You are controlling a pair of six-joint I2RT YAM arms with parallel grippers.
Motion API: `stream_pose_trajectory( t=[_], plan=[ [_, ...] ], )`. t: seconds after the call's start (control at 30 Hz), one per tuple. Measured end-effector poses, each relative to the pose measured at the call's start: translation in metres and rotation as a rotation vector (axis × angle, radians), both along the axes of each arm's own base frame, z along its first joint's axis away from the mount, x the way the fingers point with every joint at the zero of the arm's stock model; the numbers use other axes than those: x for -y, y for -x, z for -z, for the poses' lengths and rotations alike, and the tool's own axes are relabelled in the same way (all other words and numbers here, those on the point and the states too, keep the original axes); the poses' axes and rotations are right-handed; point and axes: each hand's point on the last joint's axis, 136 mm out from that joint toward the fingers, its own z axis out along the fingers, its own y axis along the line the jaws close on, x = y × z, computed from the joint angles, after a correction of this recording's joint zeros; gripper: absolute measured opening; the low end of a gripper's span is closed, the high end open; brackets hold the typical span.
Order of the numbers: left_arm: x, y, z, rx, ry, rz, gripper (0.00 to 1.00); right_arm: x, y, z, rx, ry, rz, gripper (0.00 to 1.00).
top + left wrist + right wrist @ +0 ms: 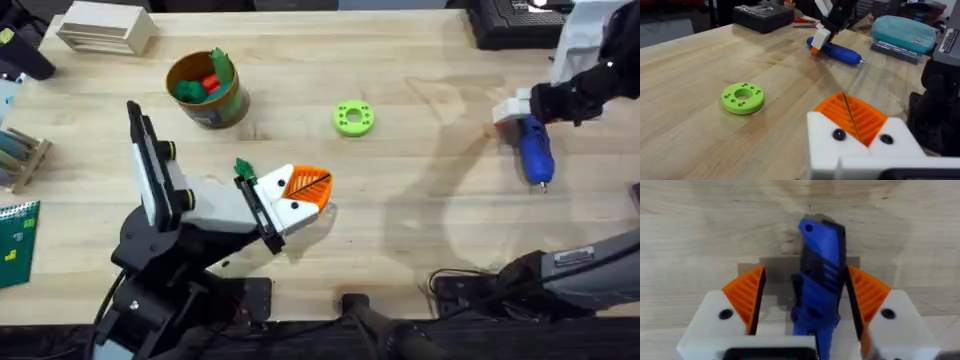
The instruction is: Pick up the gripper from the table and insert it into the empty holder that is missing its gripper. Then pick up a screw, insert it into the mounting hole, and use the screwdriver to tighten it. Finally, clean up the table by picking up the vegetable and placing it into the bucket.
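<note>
Overhead — pale wooden table (420,200); green ring (353,118), bucket (207,90) — well apart

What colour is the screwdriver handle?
Bright blue with dark grip sections; the screwdriver shows best in the right wrist view.

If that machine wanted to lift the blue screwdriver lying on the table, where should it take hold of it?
Probably around the thick blue handle of the screwdriver, coming straight down from above. It lies flat on the table, so its two long sides are free, while the thin metal tip gives little to squeeze. The right hand hangs over it with one orange finger on each side of the handle.
</note>
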Motion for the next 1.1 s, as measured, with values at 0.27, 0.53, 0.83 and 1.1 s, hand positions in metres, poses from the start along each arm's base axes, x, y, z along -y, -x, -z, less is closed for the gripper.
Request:
stream_pose_trajectory(
  t=[0.27,0.53,0.83,1.1],
  plan=[
    [0.000,0.000,0.000,0.000,0.000,-0.001,0.011,-0.001,0.003,0.012,-0.036,-0.012,-0.006,0.601],
    [0.000,0.000,0.000,0.000,0.000,-0.002,0.011,-0.003,0.009,0.013,-0.062,-0.017,-0.012,0.118],
    [0.000,0.000,0.000,0.000,0.000,-0.003,0.011,0.023,0.011,-0.009,-0.097,0.098,0.100,0.029],
    [0.000,0.000,0.000,0.000,0.000,-0.003,0.011,0.019,-0.012,-0.135,0.322,0.163,0.152,0.029]
  ],
)
